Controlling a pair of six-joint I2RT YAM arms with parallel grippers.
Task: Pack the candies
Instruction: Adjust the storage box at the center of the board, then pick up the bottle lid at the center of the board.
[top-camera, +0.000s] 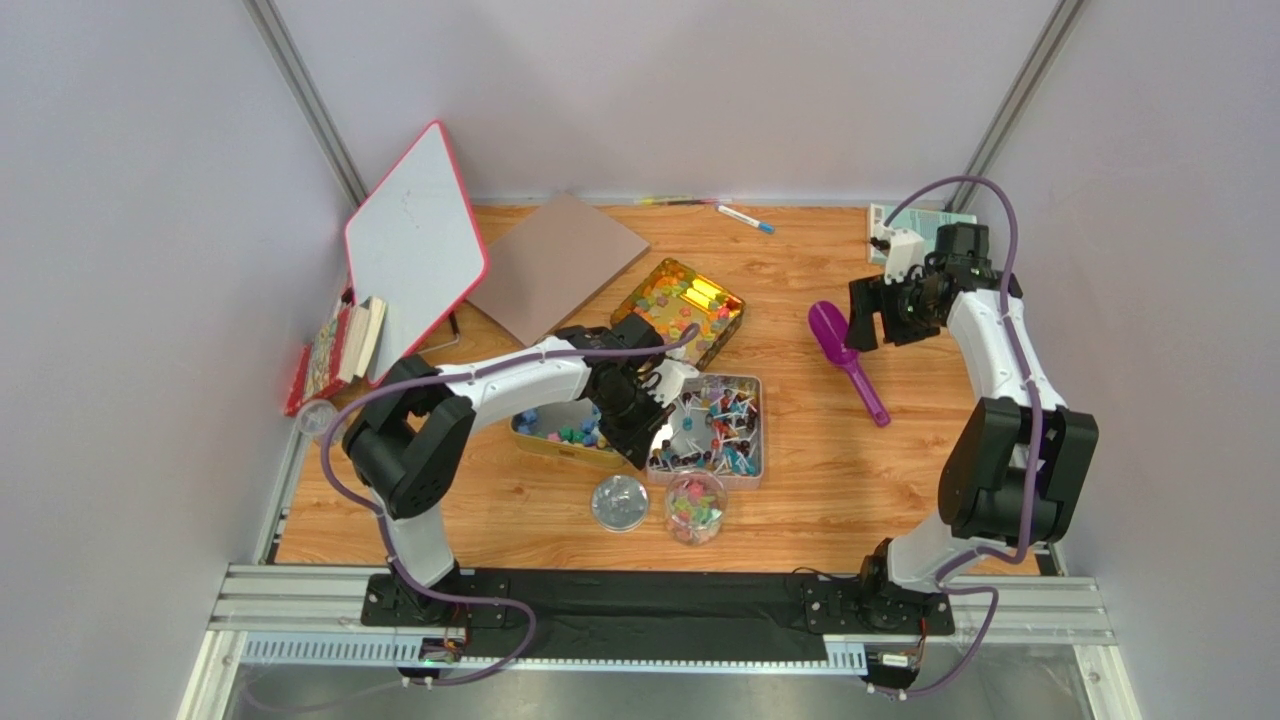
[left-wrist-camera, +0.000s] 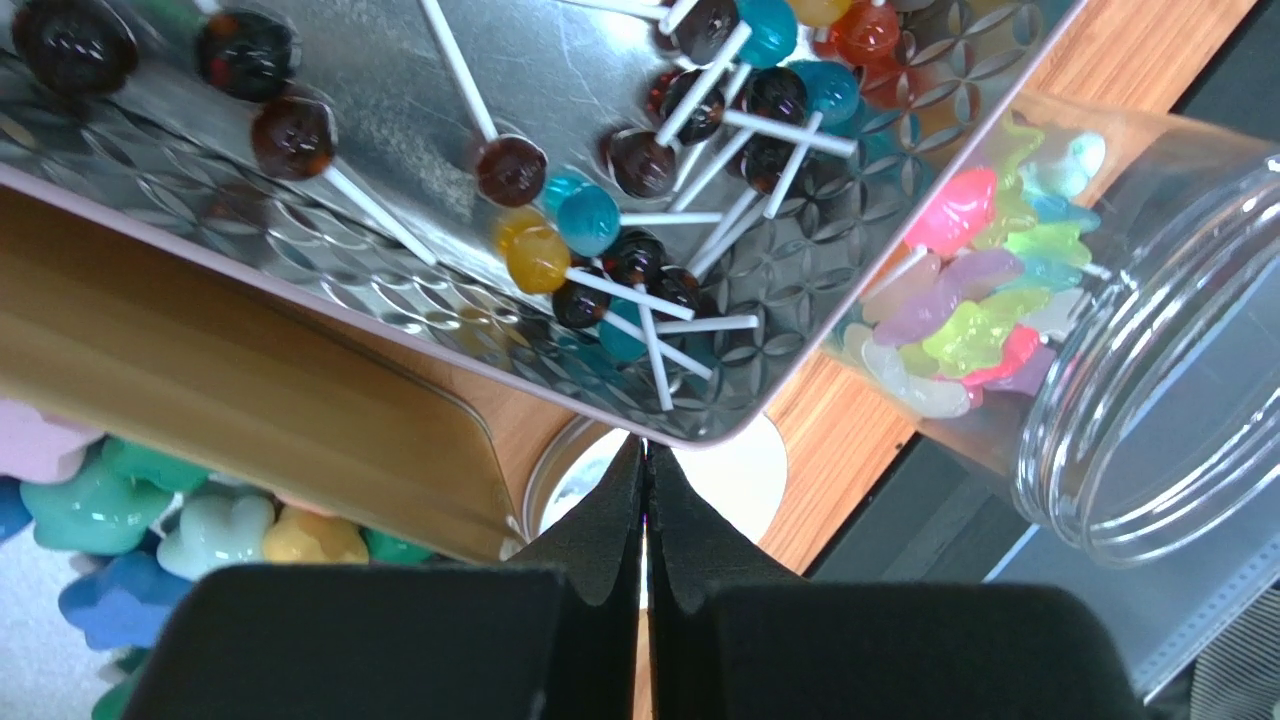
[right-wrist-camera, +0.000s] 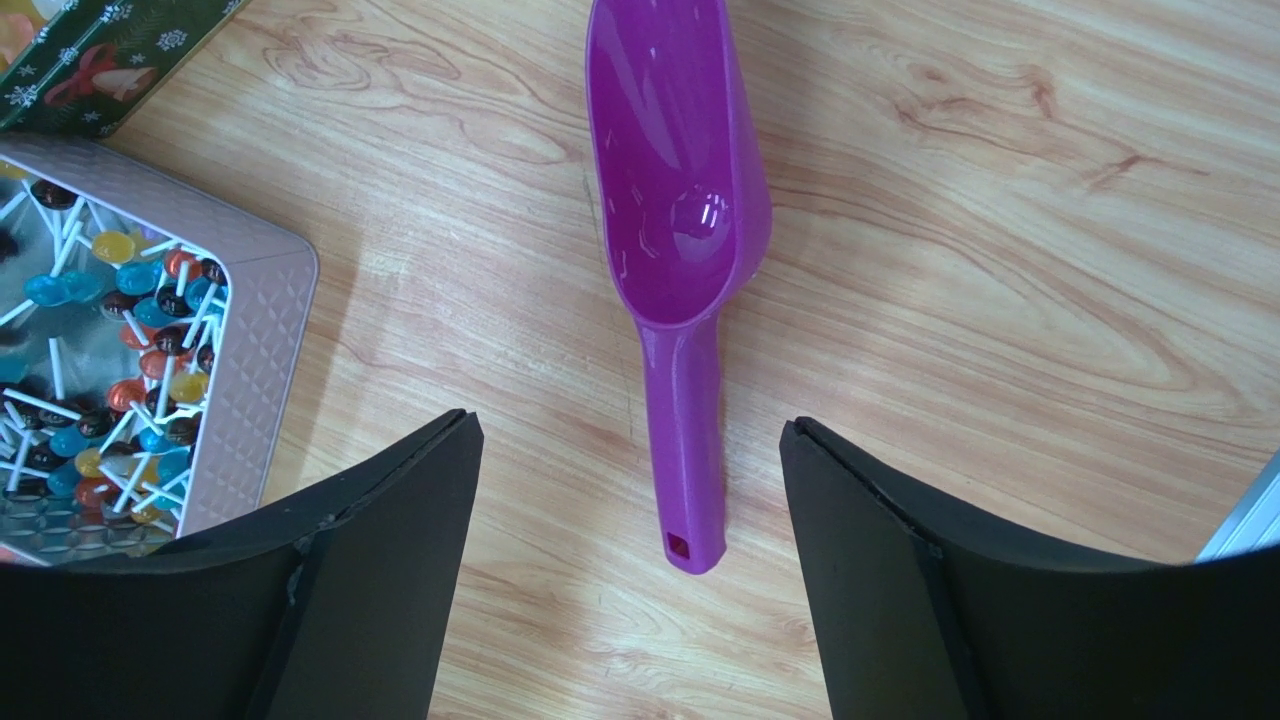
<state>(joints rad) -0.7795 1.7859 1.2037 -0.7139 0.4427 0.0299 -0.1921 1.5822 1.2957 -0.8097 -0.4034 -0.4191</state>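
Observation:
Lollipop candies (left-wrist-camera: 601, 225) lie in a silver tin (top-camera: 747, 393). Pastel lump candies (left-wrist-camera: 150, 510) fill a gold tin (top-camera: 529, 426) to its left. More pastel candies (left-wrist-camera: 977, 300) sit in a clear jar (top-camera: 694, 507) that stands lidless. My left gripper (left-wrist-camera: 646, 458) is shut between the two tins. Its tips meet right at the silver tin's rim (left-wrist-camera: 721, 428), and I cannot tell whether they pinch it. My right gripper (right-wrist-camera: 631, 425) is open above the handle of the purple scoop (right-wrist-camera: 676, 150), which lies flat on the table.
The jar's round lid (top-camera: 619, 503) lies left of the jar. A decorated gold box (top-camera: 679, 308), a brown board (top-camera: 556, 263) and a leaning whiteboard (top-camera: 413, 248) stand behind the tins. Books (top-camera: 338, 345) rest at the left edge, and pens (top-camera: 744, 219) lie along the back.

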